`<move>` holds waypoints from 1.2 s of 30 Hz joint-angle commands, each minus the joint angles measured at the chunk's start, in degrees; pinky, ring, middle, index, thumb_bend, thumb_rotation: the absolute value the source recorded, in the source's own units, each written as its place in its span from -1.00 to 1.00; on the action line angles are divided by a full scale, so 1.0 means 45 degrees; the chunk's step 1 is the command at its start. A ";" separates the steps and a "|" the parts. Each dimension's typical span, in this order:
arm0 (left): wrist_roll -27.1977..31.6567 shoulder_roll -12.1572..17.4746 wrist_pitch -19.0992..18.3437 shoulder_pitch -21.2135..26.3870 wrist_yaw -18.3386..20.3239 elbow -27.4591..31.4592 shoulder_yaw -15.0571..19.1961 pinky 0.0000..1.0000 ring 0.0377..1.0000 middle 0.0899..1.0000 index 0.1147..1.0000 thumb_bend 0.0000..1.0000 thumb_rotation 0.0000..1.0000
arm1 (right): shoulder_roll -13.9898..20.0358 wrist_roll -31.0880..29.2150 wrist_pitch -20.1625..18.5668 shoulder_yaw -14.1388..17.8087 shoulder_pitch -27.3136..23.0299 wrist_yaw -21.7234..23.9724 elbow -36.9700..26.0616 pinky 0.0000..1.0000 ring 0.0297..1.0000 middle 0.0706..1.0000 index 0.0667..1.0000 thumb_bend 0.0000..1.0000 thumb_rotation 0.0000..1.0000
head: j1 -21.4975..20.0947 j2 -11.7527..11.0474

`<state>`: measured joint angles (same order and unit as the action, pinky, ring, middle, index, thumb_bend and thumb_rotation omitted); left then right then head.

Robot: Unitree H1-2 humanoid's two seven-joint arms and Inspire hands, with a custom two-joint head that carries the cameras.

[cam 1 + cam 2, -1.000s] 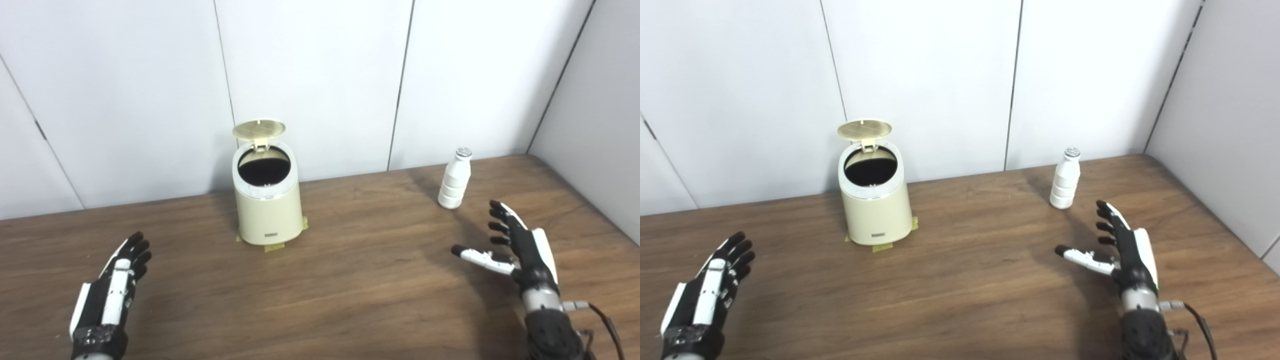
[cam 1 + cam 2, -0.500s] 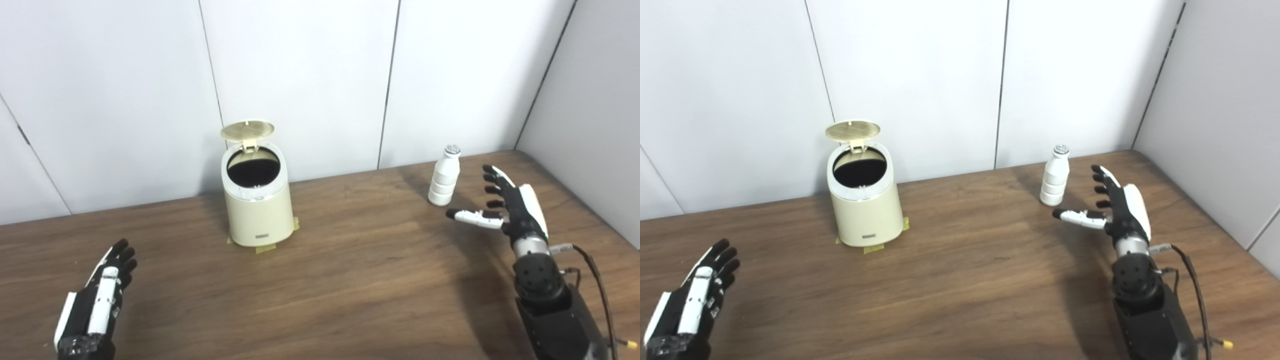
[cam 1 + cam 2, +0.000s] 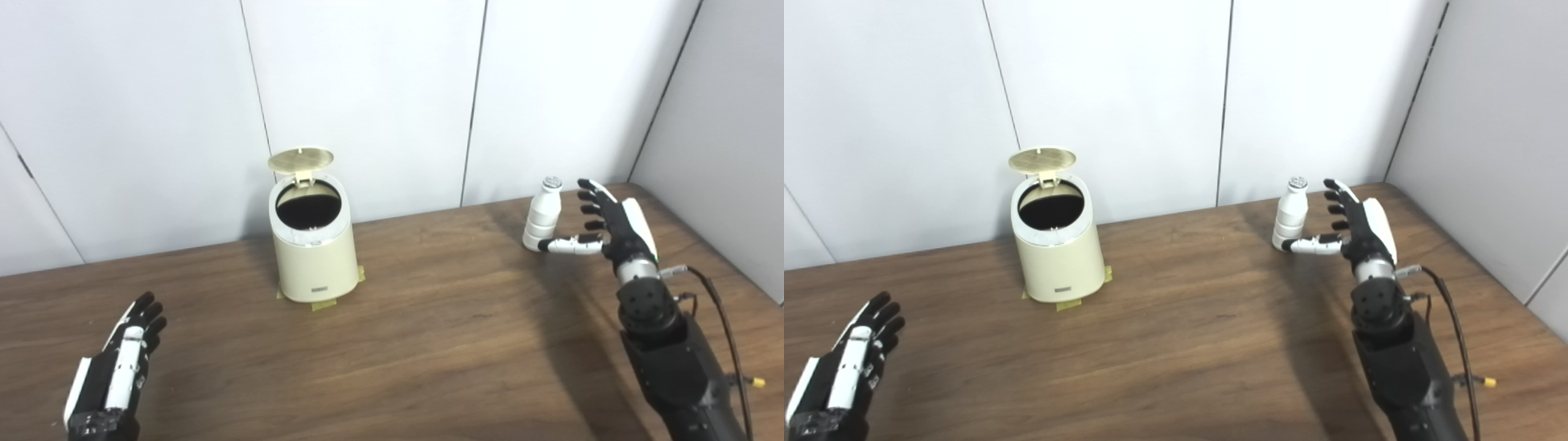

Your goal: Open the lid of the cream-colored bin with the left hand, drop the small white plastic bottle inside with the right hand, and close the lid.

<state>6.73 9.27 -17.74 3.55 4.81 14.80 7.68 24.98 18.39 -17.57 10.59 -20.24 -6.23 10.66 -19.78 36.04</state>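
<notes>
One spread robot hand (image 3: 612, 223) beside bottle (image 3: 542, 214).

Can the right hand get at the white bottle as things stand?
Probably yes: the right hand is open right beside the upright bottle, thumb by its base, nothing between them.

I see a brown wooden table (image 3: 429, 343) filling the lower frame, pale wall panels (image 3: 367, 92) with dark seams across the top, and yellowish tape tabs (image 3: 323, 304) left of centre.

Cream bin (image 3: 315, 257) with dark inside, white bottle (image 3: 542, 214), black-and-white hands, brown wood-grain table (image 3: 429, 343).
</notes>
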 commanded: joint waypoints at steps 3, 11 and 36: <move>0.0091 0.0123 0.0138 0.0340 0.0017 0.0482 -0.0001 0.94 0.86 0.87 0.93 -0.54 0.71 | 0.0592 0.0151 0.0065 -0.0140 -0.0945 -0.0083 0.0173 0.39 0.60 0.71 0.73 0.73 -0.84 | 0.0008 0.0022; 0.0196 0.0108 -0.0277 0.0341 0.0004 0.0680 0.0042 0.95 0.85 0.86 0.94 -0.53 0.60 | 0.0755 0.0032 0.0362 -0.0527 -0.1303 -0.0005 0.0881 0.37 0.57 0.65 0.70 0.74 -0.83 | 0.0077 0.0108; 0.0349 0.0165 -0.0659 0.0352 -0.0002 0.0839 0.0069 0.98 0.88 0.88 1.00 -0.51 0.53 | 0.0351 -0.0281 0.1743 -0.0625 -0.2480 -0.1392 0.3171 0.02 0.12 0.19 0.28 0.63 -0.90 | -0.0048 0.0313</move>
<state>8.40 9.32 -21.79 3.53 4.97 17.15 7.86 25.19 17.17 -12.93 6.90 -28.12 -10.33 25.11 -19.95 37.44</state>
